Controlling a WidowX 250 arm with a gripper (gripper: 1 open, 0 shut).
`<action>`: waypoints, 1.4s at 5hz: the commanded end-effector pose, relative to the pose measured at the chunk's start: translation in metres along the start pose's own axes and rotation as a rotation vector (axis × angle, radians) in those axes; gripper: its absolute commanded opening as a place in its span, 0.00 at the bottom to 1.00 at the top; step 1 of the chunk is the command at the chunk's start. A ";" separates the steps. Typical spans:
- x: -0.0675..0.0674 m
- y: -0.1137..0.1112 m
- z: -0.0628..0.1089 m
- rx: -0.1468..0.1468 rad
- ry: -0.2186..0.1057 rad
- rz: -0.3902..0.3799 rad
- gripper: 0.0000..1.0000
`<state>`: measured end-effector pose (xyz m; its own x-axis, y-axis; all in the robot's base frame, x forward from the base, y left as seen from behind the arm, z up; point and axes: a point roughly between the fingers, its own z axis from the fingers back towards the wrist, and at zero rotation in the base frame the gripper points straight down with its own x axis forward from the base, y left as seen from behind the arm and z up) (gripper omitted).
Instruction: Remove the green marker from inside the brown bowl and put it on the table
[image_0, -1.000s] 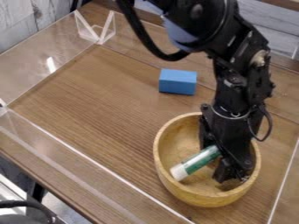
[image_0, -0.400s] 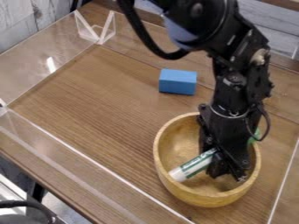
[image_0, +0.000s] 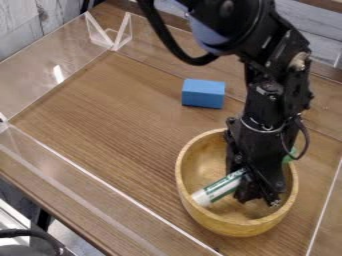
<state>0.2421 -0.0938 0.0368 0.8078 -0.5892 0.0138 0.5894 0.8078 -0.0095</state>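
Light brown wood filling the single camera view: the desk (image_0: 107, 120), wood-grained and edged by low clear acrylic walls (image_0: 40, 150), carrying the brown bowl (image_0: 195, 160) near the front right corner. Lying inside that bowl, the green marker (image_0: 222, 187), tilted, pale end resting low toward the near-left wall and green end rising to the right under the black arm. Reaching straight down into the bowl, the gripper (image_0: 251, 186), jaws drawn narrow and closing on the marker's upper, green end; fingertips themselves mostly lost against dark hardware, so exact contact hard to confirm, though seemingly pinching the barrel. Sitting well apart on the desk, behind the bowl and to its left, a small blue block (image_0: 203, 93), playing no part here. Judging by this layout, grasping step looking just about finished, marker not yet leaving the bowl. Next move calling for a straight lift, high enough for the dangling pale end to clear the thick rim, then carrying sideways over bare desk, away from the block and the acrylic walls, lowering and only then releasing. Worth watching: marker pivoting in an end-on pinch and catching the rim.
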 end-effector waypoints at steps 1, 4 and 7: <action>0.013 0.006 0.024 0.025 -0.079 0.002 0.00; 0.009 0.006 0.038 0.023 -0.053 0.000 0.00; 0.003 0.019 0.112 0.072 -0.046 0.093 0.00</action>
<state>0.2488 -0.0783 0.1319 0.8542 -0.5200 0.0019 0.5195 0.8534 0.0423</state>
